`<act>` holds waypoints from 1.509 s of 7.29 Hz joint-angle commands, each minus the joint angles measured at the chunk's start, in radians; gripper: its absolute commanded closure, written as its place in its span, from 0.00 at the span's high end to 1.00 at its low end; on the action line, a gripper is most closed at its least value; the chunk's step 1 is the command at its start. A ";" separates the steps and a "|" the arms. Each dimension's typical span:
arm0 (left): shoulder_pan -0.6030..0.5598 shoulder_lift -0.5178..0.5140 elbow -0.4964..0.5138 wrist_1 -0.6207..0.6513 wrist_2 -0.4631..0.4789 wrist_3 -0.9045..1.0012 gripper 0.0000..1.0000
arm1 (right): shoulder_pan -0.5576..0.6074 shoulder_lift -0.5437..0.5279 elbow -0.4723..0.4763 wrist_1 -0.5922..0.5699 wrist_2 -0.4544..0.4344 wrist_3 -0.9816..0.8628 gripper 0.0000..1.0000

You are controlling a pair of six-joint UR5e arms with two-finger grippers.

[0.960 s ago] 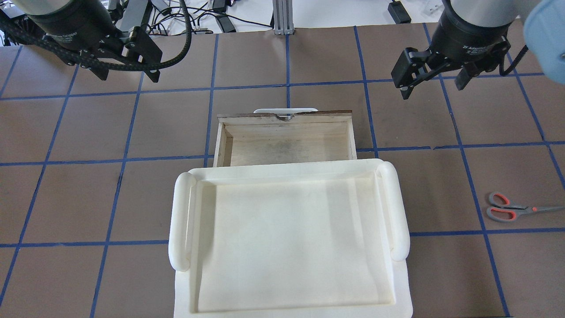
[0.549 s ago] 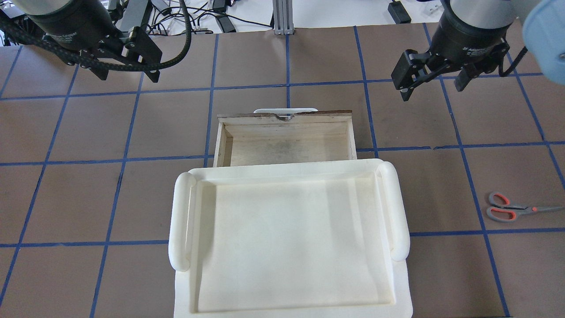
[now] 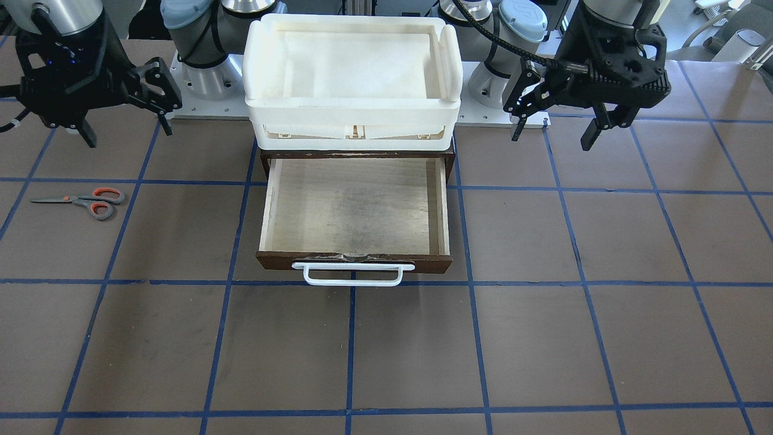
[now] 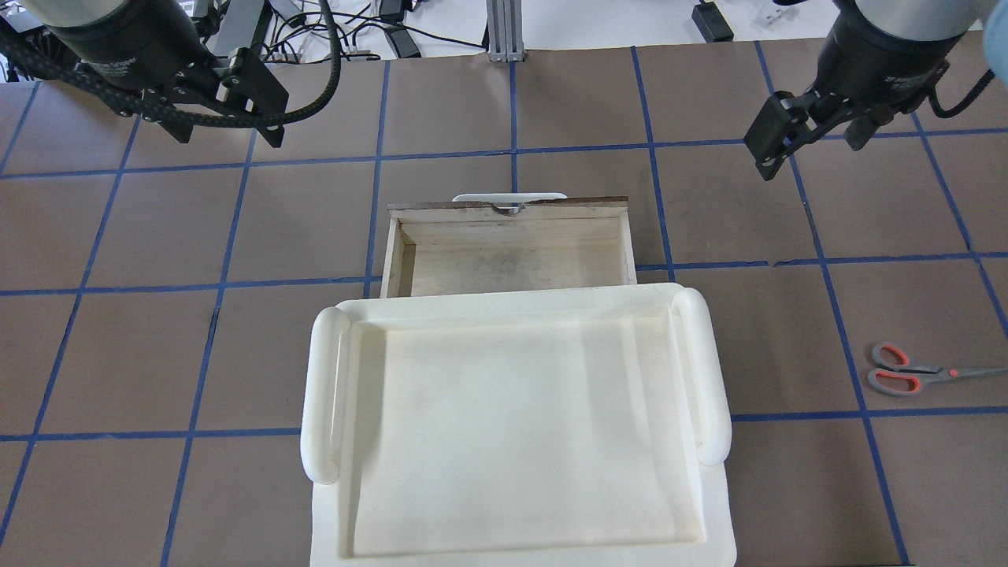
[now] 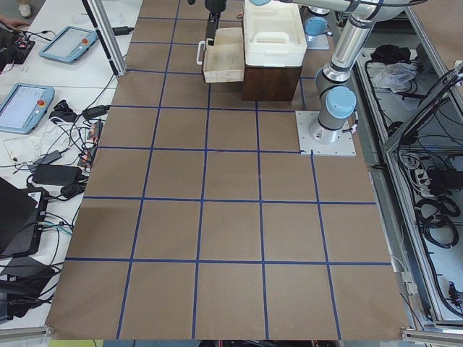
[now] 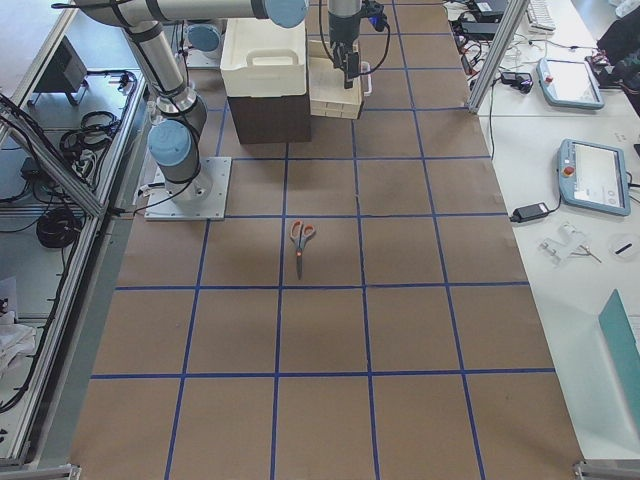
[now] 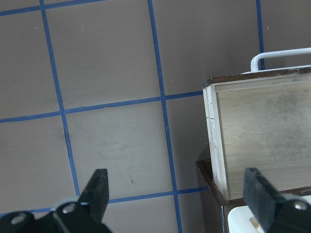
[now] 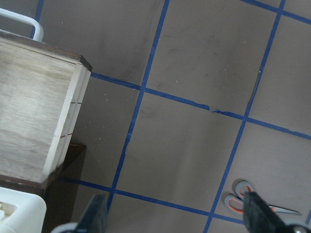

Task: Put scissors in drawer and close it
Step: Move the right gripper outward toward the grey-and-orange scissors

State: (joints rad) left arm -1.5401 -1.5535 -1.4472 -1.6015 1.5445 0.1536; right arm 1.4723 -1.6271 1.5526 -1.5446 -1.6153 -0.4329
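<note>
Scissors (image 4: 917, 370) lie flat on the bench, well right of the open drawer (image 4: 512, 268), long axis crosswise, handles toward it, outboard of the nearer right hand (image 4: 809, 157), which hovers wide and empty; left hand (image 4: 227, 138), likewise wide, sits well apart.

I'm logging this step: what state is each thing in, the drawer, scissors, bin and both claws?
drawer: pulled open, empty.
scissors: blades shut, flat on the table, ungrasped.
white bin: empty.
left claw: open, holding nothing.
right claw: open, holding nothing.
</note>
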 commanded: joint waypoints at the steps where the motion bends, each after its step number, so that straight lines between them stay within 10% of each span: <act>1: 0.000 0.000 -0.001 0.000 0.000 0.001 1.00 | -0.094 -0.008 0.003 0.023 0.006 -0.212 1.00; 6: 0.000 0.000 -0.001 0.000 0.000 0.000 1.00 | -0.459 0.003 0.104 0.018 0.000 -0.974 1.00; 11: -0.002 0.001 -0.018 0.029 -0.001 -0.002 1.00 | -0.629 0.015 0.484 -0.437 0.000 -1.493 1.00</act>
State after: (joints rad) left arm -1.5407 -1.5531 -1.4607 -1.5789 1.5438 0.1521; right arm 0.8741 -1.6199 1.9657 -1.9281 -1.6322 -1.8395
